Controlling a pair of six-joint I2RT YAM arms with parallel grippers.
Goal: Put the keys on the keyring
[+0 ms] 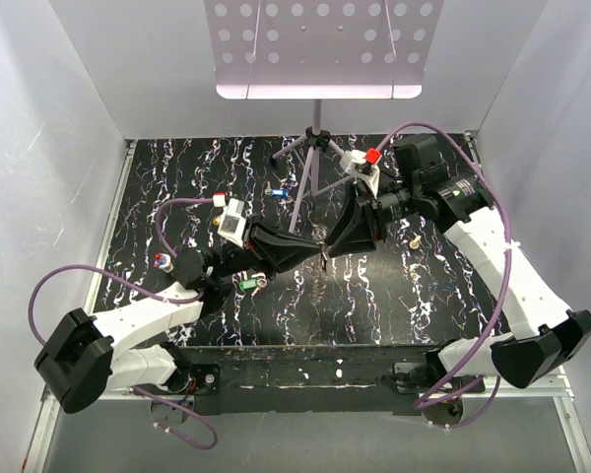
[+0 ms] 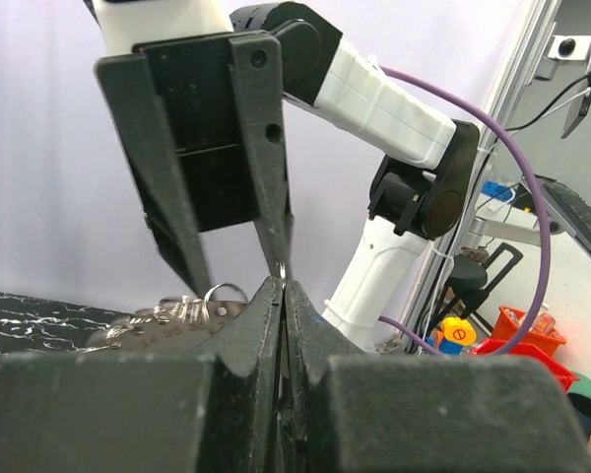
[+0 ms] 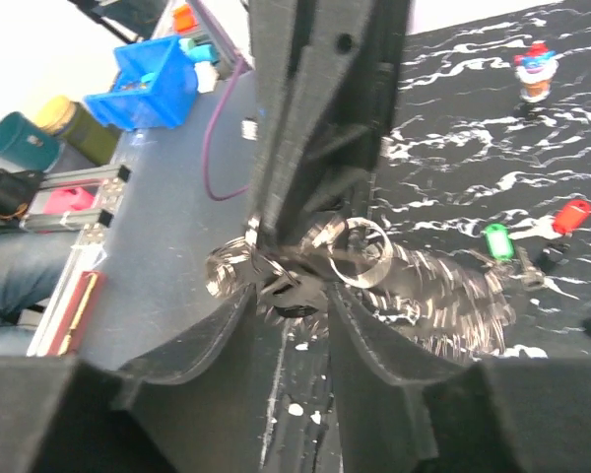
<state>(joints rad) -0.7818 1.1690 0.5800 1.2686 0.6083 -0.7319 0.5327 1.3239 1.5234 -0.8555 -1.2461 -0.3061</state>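
Note:
My two grippers meet over the middle of the black marbled table [image 1: 443, 286]. The left gripper [image 1: 313, 252] [image 2: 283, 286] is shut, with a thin silvery edge of the keyring [image 1: 321, 258] pinched at its tips. The keyring [image 2: 177, 313] [image 3: 360, 254], with silver keys on it, hangs blurred beside those tips. The right gripper [image 1: 329, 240] [image 3: 291, 296] is open, its fingers [image 2: 266, 177] standing either side of the ring bunch. Loose keys lie on the table: a green one [image 1: 244, 284] [image 3: 497, 239], a red one [image 3: 571, 215], a blue one [image 1: 280, 192] and a brass one [image 1: 411, 239].
A tripod stand [image 1: 315, 143] with a perforated white desk [image 1: 320, 44] rises at the back centre. A red and blue toy [image 1: 162, 261] lies at the table's left. White walls close in the sides. Purple cables [image 1: 167, 212] loop off both arms.

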